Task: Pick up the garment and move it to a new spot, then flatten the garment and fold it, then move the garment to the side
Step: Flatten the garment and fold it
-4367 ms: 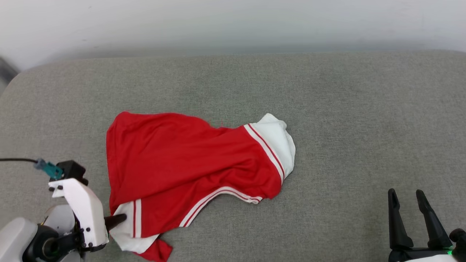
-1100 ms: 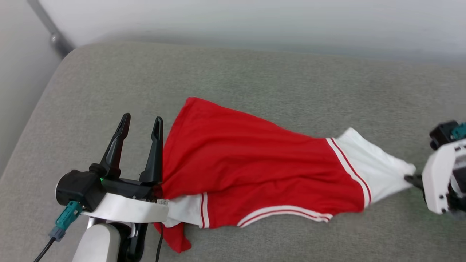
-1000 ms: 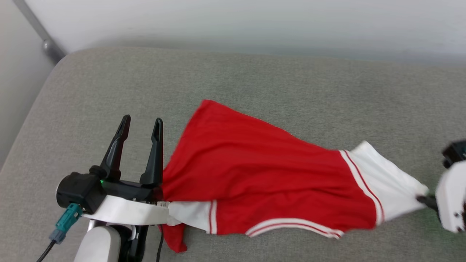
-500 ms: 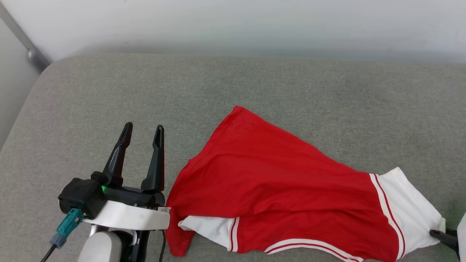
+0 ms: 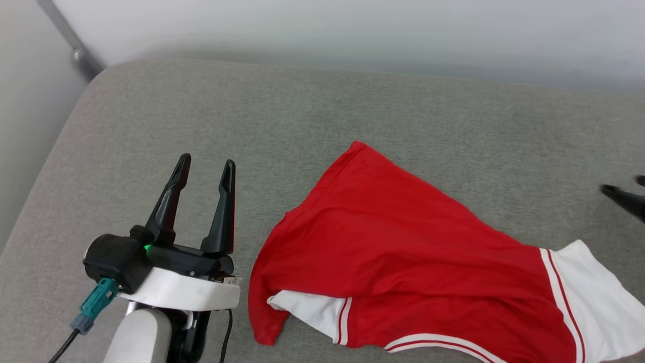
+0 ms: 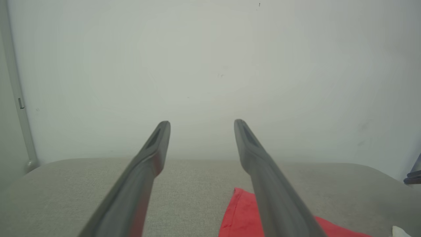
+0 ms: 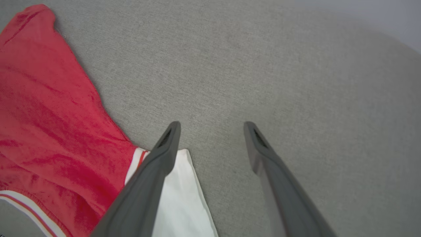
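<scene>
Right gripper [image 7: 212, 125]: wide open, empty, near shirt [image 5: 403, 262] sleeve. Left gripper [image 5: 206, 161]: open, empty, beside shirt, crumpled on grey cushion [image 5: 302, 116]. Grab opposite corners, pull taut, lay flat.

Plain, bare indoor room of a lab or test-space kind, broad grey woven-fabric padded worktop [image 5: 352, 116] with rounded corners, blank pale grey-white wall [image 5: 322, 25] close behind its far edge, thin grey metal pipe [image 5: 65, 35] clamped to the wall at far left, exact sort of room not certain.
</scene>
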### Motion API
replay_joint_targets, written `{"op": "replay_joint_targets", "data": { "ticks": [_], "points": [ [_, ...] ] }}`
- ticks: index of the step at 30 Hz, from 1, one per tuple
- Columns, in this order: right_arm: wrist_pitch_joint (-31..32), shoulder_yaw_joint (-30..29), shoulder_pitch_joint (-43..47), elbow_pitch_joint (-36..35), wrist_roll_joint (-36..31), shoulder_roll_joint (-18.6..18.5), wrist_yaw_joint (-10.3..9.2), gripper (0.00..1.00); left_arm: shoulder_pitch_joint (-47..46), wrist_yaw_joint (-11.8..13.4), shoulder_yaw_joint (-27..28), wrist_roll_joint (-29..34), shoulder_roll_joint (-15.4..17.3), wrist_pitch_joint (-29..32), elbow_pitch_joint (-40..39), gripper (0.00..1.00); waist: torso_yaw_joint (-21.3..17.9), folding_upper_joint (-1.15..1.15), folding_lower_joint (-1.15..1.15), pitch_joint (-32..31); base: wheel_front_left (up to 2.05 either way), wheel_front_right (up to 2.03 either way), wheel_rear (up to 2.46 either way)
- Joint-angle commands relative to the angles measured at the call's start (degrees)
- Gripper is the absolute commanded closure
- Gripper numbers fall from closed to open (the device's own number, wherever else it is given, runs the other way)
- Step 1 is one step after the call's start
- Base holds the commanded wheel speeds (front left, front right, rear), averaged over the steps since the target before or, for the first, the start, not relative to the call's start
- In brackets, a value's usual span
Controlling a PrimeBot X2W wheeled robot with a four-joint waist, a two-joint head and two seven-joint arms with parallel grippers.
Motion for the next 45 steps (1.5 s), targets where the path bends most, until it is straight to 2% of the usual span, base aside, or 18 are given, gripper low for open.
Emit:
{"op": "replay_joint_targets", "data": {
  "ticks": [1,9,13,17,26,34,35,36,37,43,45],
  "points": [
    [1.2,-0.1,-1.4,0.0,-2.3,3.1,-0.02,0.0,-0.7,0.0,-0.1,0.1,0.1,-0.1,-0.2,0.0,1.1,0.0,0.0,0.6,0.0,0.0,0.0],
    [6.2,-1.1,-9.7,7.3,-11.5,18.6,-0.04,0.0,-4.1,0.0,-1.6,0.0,-1.0,-0.1,0.3,0.0,5.9,0.0,0.0,3.5,0.0,0.0,0.0],
    [6.4,0.9,-12.3,10.2,-13.4,24.1,-0.03,0.0,-6.0,0.0,-2.4,-0.1,-1.9,-0.1,0.8,0.0,8.7,0.0,0.0,5.6,0.0,0.0,0.0],
    [6.3,3.5,-14.8,12.9,-14.0,28.0,-0.04,0.0,-7.1,0.0,-2.6,-0.4,-3.0,-0.1,0.8,0.0,10.6,0.0,0.0,7.7,0.0,0.0,0.0],
    [5.6,10.4,-20.2,19.1,-15.6,31.2,-0.04,0.0,-9.1,0.0,-4.2,-1.0,-4.7,-0.1,1.4,0.0,14.8,0.0,0.0,11.6,0.0,0.0,0.0],
    [6.2,16.4,-19.7,23.4,-14.1,32.7,-0.01,0.0,-10.0,0.0,-5.8,-1.5,-5.5,-0.1,2.4,0.0,17.4,0.0,0.0,12.7,0.0,0.0,0.0],
    [6.1,17.1,-19.7,23.5,-13.9,32.9,-0.01,0.05,-10.0,0.0,-5.8,-1.6,-5.5,-0.1,2.5,0.0,17.5,0.0,0.0,12.8,0.0,0.0,0.0],
    [5.6,17.7,-19.8,23.6,-13.7,33.1,-0.01,0.57,-10.1,0.0,-5.9,-1.6,-5.6,-0.1,2.5,0.0,17.6,0.0,0.0,12.9,0.0,0.0,0.0],
    [6.2,18.7,-19.7,24.0,-13.7,33.2,-0.01,1.0,-10.2,0.0,-6.0,-1.7,-5.7,-0.1,2.5,0.0,17.7,0.0,0.0,13.0,0.0,0.0,0.0],
    [4.0,21.9,-21.5,22.7,-13.2,31.5,0.03,1.0,-10.6,0.0,-6.3,-1.9,-5.9,-0.1,2.1,0.0,17.3,0.0,0.0,13.1,0.0,0.0,0.0],
    [2.0,22.1,-24.0,24.4,-13.0,29.7,-0.09,1.0,-10.2,0.0,-6.0,-1.8,-5.9,-0.1,2.4,0.0,16.5,0.0,0.0,12.3,0.0,0.0,0.0]
  ]
}}
